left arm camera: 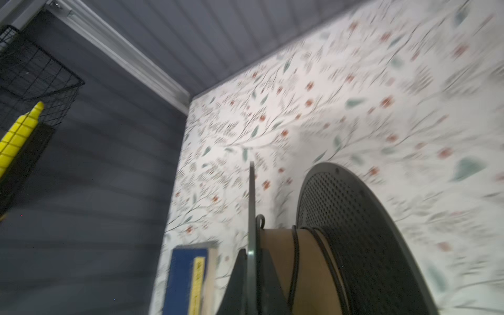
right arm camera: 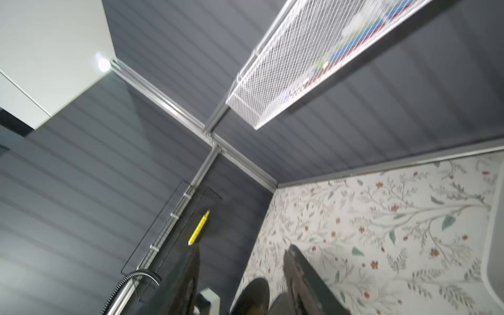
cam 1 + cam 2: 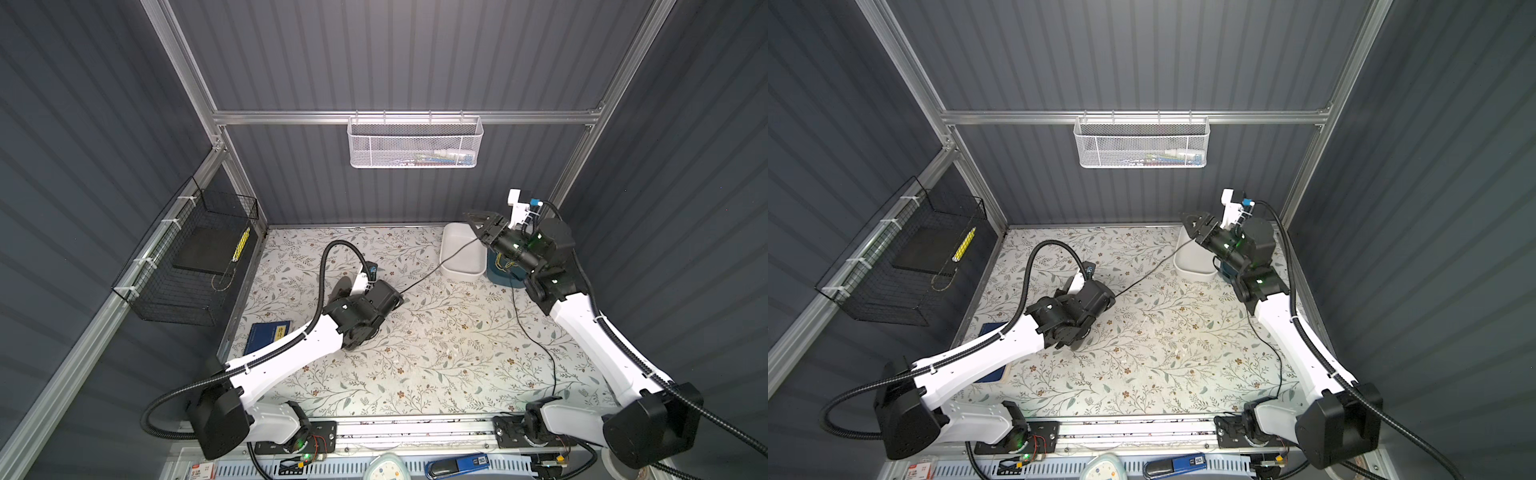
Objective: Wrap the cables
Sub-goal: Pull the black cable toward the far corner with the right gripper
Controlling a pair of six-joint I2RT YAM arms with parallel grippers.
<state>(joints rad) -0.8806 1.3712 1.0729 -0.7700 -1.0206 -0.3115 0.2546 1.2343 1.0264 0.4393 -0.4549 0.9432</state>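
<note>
Left wrist view: the left end effector (image 1: 251, 263) pinches a flange of the spool (image 1: 354, 231), with few turns of cable (image 1: 295, 261) on its core. In both top views the cable (image 3: 440, 266) runs from mid-frame to the spread right end effector (image 3: 478, 224) at upper right, then trails down the bench (image 3: 415, 353). Winding looks early; the next move needs a grip on slack cable.

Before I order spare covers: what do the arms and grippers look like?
The left arm and right arm have white shells, black joint housings with green lights, and a ribbed black conduit zip-tied along each. The left gripper and right gripper have black wedge-shaped fingers.
</note>
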